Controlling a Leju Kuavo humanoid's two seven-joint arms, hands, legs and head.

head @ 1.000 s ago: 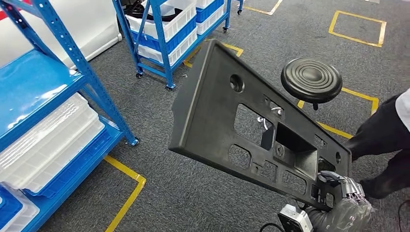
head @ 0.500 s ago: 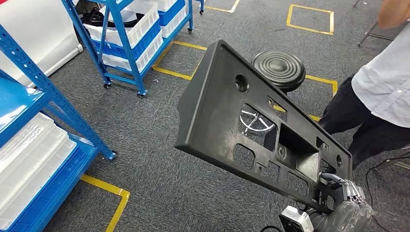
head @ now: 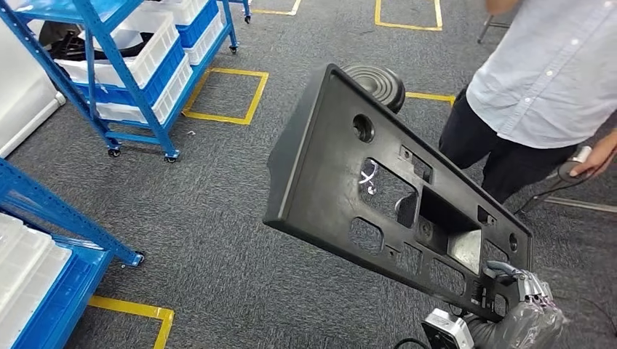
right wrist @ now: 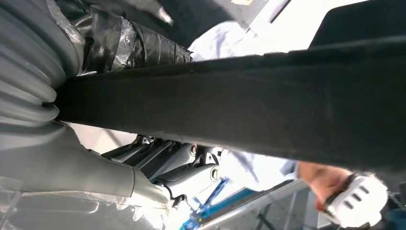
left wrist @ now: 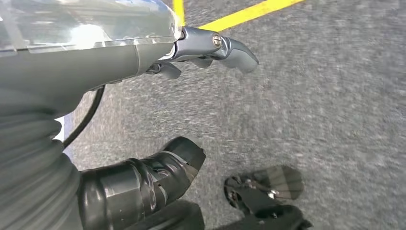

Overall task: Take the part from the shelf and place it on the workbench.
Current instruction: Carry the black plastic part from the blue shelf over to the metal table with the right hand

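The part is a long dark grey plastic panel with several cut-outs. It hangs tilted in the air at the centre of the head view. My right hand grips its lower right end. In the right wrist view the panel's edge runs as a dark bar across the picture, with my right hand's fingers wrapped around it. My left hand hangs over the grey carpet with its fingers apart and nothing in it.
A person in a light shirt and dark trousers stands close at the right, holding a small device. A black round stool stands behind the panel. Blue shelf racks with white crates stand at the left. Yellow floor lines mark the carpet.
The whole view has swung to the right: the shelves have slid further to the left and more of the person shows at the right. The panel stays in my right hand.
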